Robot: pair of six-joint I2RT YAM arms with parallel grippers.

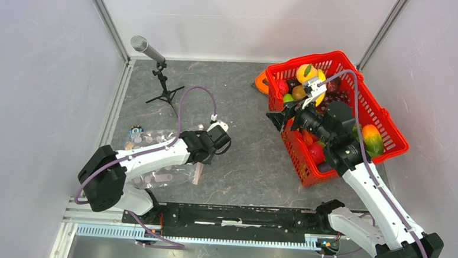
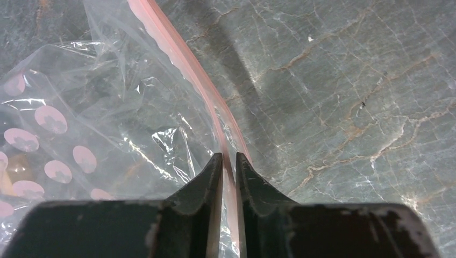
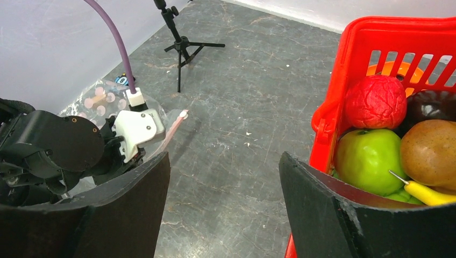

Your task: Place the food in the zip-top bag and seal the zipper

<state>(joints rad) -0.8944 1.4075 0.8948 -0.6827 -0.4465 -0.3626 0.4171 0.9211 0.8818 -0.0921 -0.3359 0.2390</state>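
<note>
From above, I am holding my left claw (image 1: pixel 214 143) low over the zip-top bag (image 1: pixel 149 139), lying at eight o'clock on the table; my right claw (image 1: pixel 286 116) is hovering at the rim of the red basket (image 1: pixel 387 122) at two o'clock, where the food (image 1: pixel 306 74) is sitting. Through the left wrist, I am pinching the zipper (image 2: pixel 183 59) between closed fingers, the strip running off toward eleven o'clock; I judge the mouth needs lifting gently rather than dragging, so the film is not crumpling. Through the right wrist, my fingers are standing wide apart and empty; a green apple (image 3: pixel 365 161) is waiting at three o'clock; dropping squarely over one piece looks wisest.
</note>
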